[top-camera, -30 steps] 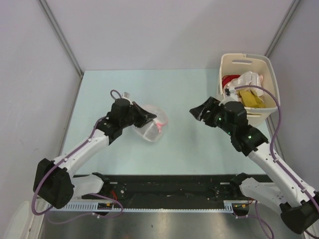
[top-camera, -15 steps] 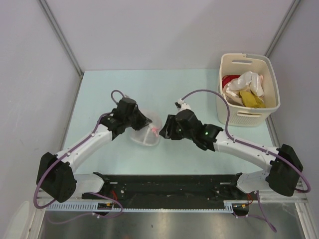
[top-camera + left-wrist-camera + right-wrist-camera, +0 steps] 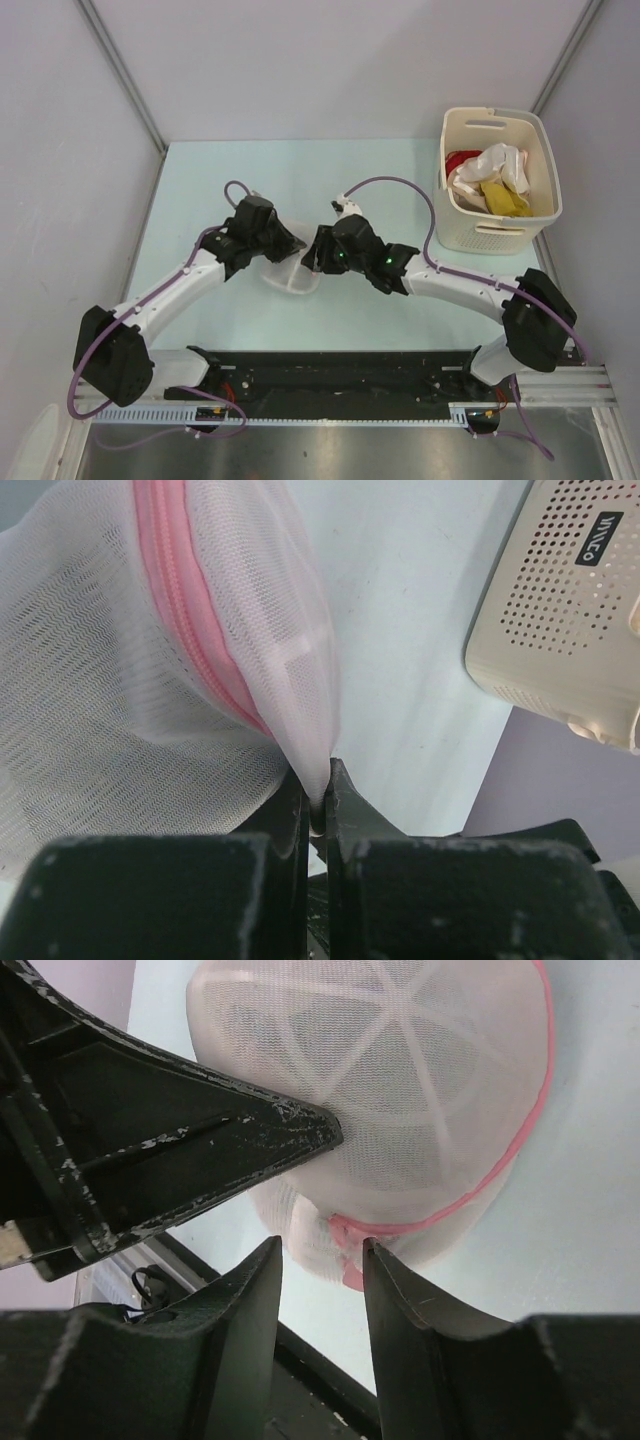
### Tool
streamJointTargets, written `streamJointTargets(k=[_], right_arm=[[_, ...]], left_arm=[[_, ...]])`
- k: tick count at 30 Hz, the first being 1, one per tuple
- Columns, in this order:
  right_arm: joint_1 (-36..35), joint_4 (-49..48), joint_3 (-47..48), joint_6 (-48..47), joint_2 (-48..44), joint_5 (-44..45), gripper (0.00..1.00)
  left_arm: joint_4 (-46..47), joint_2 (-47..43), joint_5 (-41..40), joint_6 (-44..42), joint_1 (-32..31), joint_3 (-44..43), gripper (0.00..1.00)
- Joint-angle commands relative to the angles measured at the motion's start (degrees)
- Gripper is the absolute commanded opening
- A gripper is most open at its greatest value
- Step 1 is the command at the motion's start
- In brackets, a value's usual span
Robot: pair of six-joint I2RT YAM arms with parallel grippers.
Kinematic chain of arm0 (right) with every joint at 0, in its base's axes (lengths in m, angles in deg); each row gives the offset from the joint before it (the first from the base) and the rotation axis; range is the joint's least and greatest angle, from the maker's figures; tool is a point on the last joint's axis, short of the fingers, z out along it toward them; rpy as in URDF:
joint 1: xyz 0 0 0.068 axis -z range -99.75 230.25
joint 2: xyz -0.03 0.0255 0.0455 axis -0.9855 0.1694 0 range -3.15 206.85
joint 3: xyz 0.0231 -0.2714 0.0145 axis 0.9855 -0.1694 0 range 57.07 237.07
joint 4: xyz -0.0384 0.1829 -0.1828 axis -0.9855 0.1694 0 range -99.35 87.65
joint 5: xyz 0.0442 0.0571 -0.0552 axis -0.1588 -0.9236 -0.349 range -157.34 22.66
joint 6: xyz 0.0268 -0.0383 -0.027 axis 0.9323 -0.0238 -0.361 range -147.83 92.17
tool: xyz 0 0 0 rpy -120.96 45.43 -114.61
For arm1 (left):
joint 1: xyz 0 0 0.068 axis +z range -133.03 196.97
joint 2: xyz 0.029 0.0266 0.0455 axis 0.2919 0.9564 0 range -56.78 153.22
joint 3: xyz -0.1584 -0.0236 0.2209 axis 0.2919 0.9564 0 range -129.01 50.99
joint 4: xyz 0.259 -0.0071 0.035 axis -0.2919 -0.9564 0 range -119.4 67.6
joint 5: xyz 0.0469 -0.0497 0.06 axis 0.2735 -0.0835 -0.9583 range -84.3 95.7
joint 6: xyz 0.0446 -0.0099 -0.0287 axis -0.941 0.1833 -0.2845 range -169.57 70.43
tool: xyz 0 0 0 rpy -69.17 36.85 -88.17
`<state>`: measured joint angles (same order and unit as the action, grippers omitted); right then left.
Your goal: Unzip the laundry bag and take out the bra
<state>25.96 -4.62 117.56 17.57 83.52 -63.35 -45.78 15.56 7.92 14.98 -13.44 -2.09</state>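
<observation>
While left gripper [image 3: 317, 780] pinches white mesh, laundry bag [image 3: 430, 1090] domes, pink-trimmed; right gripper [image 3: 320, 1250] part-open astride zipper end [image 3: 347, 1258].

The left arm reaches forward and inward. The left hand [image 3: 297, 243] has its fingers [image 3: 292, 825] pressed together on a fold of the laundry bag [image 3: 120, 740]. The right arm stretches low across towards it. The right hand [image 3: 320, 1252] sits just beside the left hand, fingers parted.

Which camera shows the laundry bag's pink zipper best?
Left wrist: the pink zipper runs close and large. Right wrist shows a thin curve around the laundry bag; the top view barely shows it.
</observation>
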Motion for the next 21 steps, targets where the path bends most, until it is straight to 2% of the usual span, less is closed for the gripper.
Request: streamJointTargets(k=[1,11,21], right_arm=[[-0.47,-3.59,2.35,0.73,1.3,-1.09,0.42],[-1.26,-6.66,2.35,2.14,3.5,-1.88,0.38],[-5.13,-5.35,2.26,5.39,3.07,11.82,0.39]], left_arm=[[-0.97,0.0,1.56,-1.36,-0.26,-2.3,0.0],[-0.62,-0.79,1.82,-0.92,-0.17,-1.41,0.0],[-0.62,-2.99,1.47,-0.31,-0.08,-0.09,0.0]])
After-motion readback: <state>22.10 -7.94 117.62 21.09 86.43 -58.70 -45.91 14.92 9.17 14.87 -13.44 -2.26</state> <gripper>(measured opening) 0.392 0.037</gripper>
